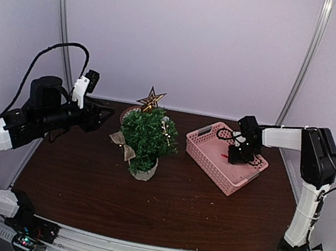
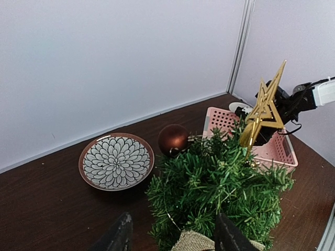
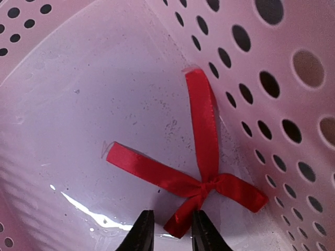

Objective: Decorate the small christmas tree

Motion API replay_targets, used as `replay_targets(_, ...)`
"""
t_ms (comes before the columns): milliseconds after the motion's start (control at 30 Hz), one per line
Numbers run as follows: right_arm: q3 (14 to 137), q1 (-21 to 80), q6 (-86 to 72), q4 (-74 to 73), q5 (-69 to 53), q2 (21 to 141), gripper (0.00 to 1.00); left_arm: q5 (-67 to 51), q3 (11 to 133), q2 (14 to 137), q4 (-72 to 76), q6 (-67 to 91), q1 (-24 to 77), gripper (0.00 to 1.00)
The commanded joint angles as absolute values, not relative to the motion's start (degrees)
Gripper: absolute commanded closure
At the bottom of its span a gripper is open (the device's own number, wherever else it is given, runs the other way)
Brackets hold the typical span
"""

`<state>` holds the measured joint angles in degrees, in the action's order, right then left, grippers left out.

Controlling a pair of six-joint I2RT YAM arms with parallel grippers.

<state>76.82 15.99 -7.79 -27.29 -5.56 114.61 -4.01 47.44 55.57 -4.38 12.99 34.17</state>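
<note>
Nearest, about the middle of the dark wooden bench (image 1: 203, 221), stands the small christmas tree (image 1: 148, 136). It has bushy dark-green needle branches over a small round whitish pot (image 1: 144, 173). A tan burlap bow (image 1: 123, 145) sits low on its left side and a gold glitter star (image 1: 151, 99) at its tip. The tree looks light and top-heavy for so small a base, so I judge a sideways push would slide or tip it. The needles are springy and give way; only the pot and the hidden stem are stiff. To steady it, take the pot or the stem just above it. An ornament wants pressing in among the branch tips, not against the crown.

The left jaws hover just left of the tree, half open and empty.

Farther back, toward the bench's right edge, sits a pink perforated plastic basket (image 1: 207, 161). The right jaws are down inside it, narrowly apart and astride 1 tail of a red satin ribbon bow (image 3: 201, 172) on the basket floor. They do not look to be pinching it yet. The ribbon is limp and slick.

Toward the far edge, behind the tree, are a shiny brown bauble (image 2: 173, 138) and a petal-patterned ceramic bowl (image 2: 116, 161). Whether the bauble rests on the bench or hangs from a branch I cannot tell.
</note>
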Motion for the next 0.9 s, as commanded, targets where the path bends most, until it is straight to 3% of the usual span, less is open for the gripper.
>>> replay_targets(0,79.6,15.5,-8.4,-28.9,-4.0,116.3,0.72,-3.5,47.1,55.4,-1.3,12.5,33.7,0.46)
replay_targets(100,80.1,15.5,-8.6,-29.7,-4.3,117.0,0.81,-3.3,47.1,55.2,-1.3,12.3,33.7,0.46)
replay_targets(233,79.4,15.5,-8.3,-29.8,-4.5,115.8,0.99,-3.1,46.7,54.8,-1.3,12.2,33.7,0.46)
replay_targets(533,74.6,15.6,-8.7,-28.1,-11.4,103.0,1.0,-3.2,46.4,54.6,-1.1,12.0,33.8,0.46)
replay_targets(867,70.8,17.1,-9.2,-29.9,-29.8,89.8,1.0,-8.7,45.0,52.8,0.5,8.9,33.8,0.46)
